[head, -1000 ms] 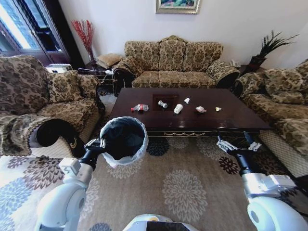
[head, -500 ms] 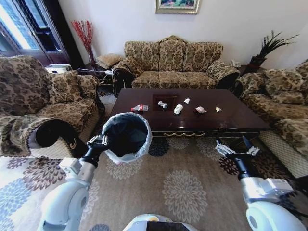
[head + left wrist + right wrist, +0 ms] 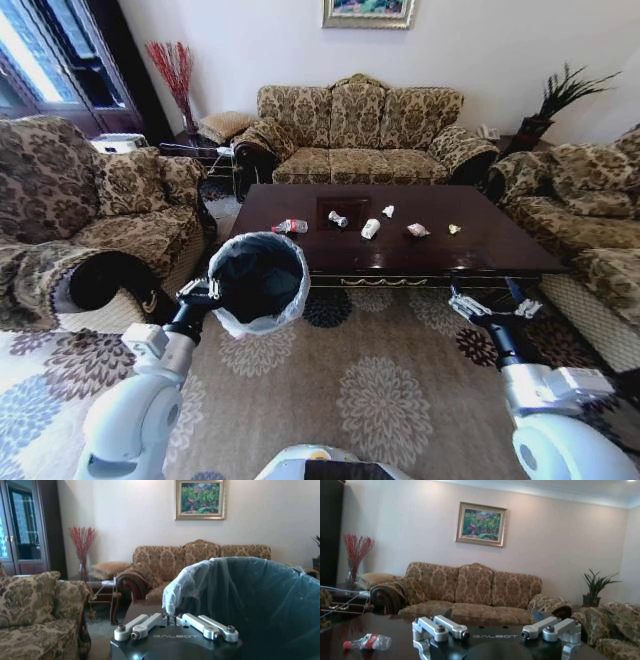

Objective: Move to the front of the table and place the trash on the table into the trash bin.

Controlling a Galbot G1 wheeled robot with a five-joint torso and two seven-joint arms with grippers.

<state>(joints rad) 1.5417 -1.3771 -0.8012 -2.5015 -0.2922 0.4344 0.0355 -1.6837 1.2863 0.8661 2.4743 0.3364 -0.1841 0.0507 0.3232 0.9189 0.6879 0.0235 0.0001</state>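
Note:
The dark-brown table [image 3: 500, 245] stands ahead of me in the head view. Trash lies along its middle: a clear bottle [image 3: 291, 226] with a red label, a white cup [image 3: 370, 228], crumpled papers [image 3: 417, 229] and a small wrapper [image 3: 453, 228]. The trash bin [image 3: 258, 280], black with a whitish bag, hangs off the floor before the table's left front corner. My left gripper [image 3: 200, 292] is shut on its rim, the fingers [image 3: 150, 624] meeting at the bag's edge [image 3: 172, 592]. My right gripper [image 3: 488, 302] is open and empty near the table's right front edge. The bottle [image 3: 367, 642] lies just beyond the bin.
Patterned sofas surround the table: one behind it [image 3: 360, 130], an armchair at the left [image 3: 90, 220] and another at the right [image 3: 590, 210]. A small side table [image 3: 200, 155] sits in the back left corner. Flowered carpet [image 3: 380, 390] lies between me and the table.
The whole picture has shifted a little, so the camera moved. The left gripper keeps its hold on the bin, which sits slightly higher. The right gripper stays open.

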